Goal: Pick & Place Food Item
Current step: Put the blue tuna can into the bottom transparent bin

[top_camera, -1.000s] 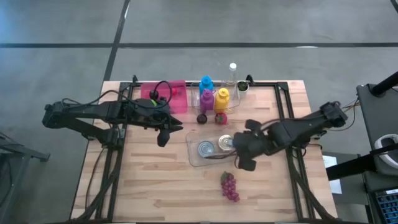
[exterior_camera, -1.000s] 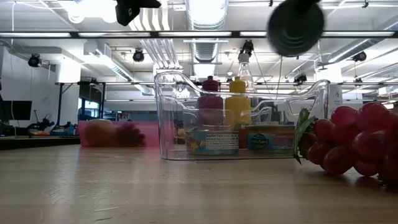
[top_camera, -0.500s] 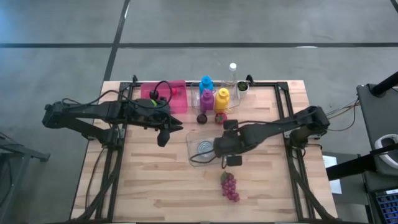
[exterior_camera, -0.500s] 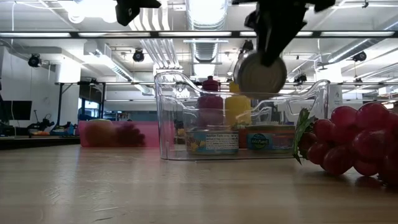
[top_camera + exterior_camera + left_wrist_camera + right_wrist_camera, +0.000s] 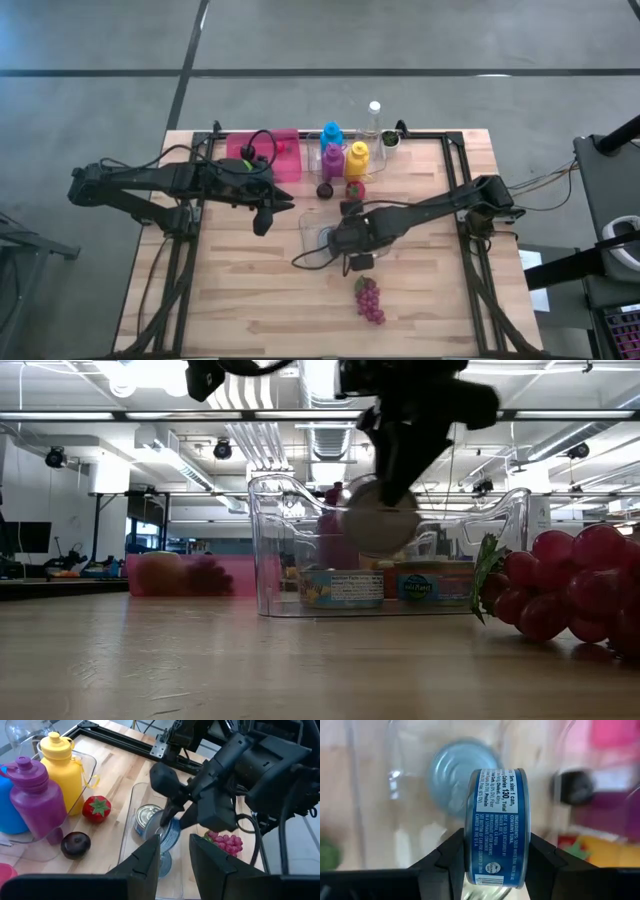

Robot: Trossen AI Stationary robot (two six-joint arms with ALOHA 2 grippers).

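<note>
Right tool, clenched on the tuna can, has moved left over the clear bin.

Grey floor, ceiling strip lights

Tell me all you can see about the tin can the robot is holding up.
The can is a short, round metal tin with a blue paper label printed in small white text. The right hand grips it by its flat ends, so it sits on edge with the label band showing. It hangs in the air above a clear plastic tub, just over another tin lying flat inside. Only the two fingers touch it.
</note>
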